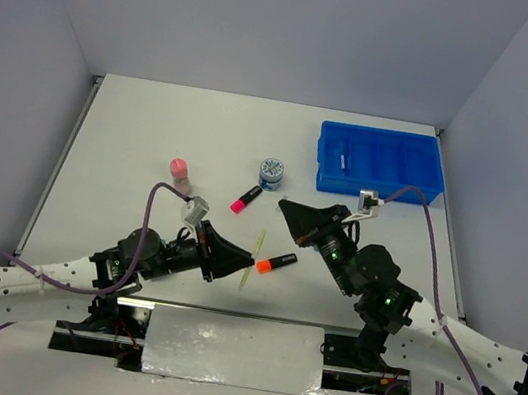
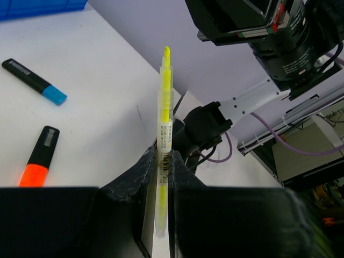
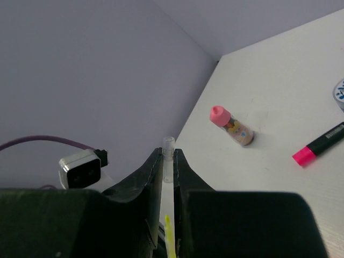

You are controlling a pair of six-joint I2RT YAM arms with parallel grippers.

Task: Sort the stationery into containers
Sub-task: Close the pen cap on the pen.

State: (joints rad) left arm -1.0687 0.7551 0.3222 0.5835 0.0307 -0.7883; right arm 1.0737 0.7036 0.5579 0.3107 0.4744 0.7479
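Clamps a yellow pen (image 2: 165,107) low on its barrel in left pincer (image 2: 163,161), a clear stick (image 3: 168,144) in right pincer (image 3: 167,153). Likely light, stiff, slippery; hold mid-barrel.

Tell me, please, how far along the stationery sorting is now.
Done: nothing certain; what the blue tray holds is unreadable. In hand: the left gripper has its jaws shut on a yellow highlighter pen; the right gripper pinches a thin clear piece. Left, all on the table: the pink-capped bottle, a round blue jar, the pink-capped marker, the orange-capped marker and the blue-capped marker.
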